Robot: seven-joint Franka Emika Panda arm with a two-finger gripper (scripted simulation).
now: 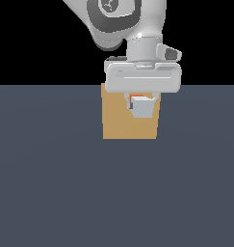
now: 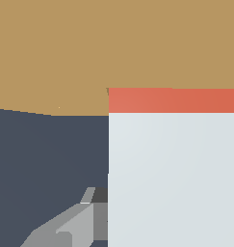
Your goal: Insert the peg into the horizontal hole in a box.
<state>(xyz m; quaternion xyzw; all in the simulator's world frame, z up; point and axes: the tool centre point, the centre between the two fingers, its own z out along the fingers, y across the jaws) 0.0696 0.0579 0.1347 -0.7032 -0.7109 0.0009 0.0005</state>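
Observation:
The tan-orange box (image 1: 118, 120) stands on the dark grey floor, and my gripper (image 1: 142, 107) hangs right in front of its face. The gripper is shut on the peg (image 1: 141, 103), seen end-on as a pale square with a sliver of red-orange behind it. In the wrist view the peg (image 2: 171, 173) is a wide pale bar whose red-orange end (image 2: 171, 100) meets the box face (image 2: 89, 48), with a thin dark edge beside its corner. One grey finger (image 2: 65, 226) shows beside the peg. The hole is hidden behind the peg and gripper.
The dark grey floor (image 1: 51, 193) stretches around the box on all sides. The white arm (image 1: 123, 24) rises above the box into a black background. Nothing else stands in view.

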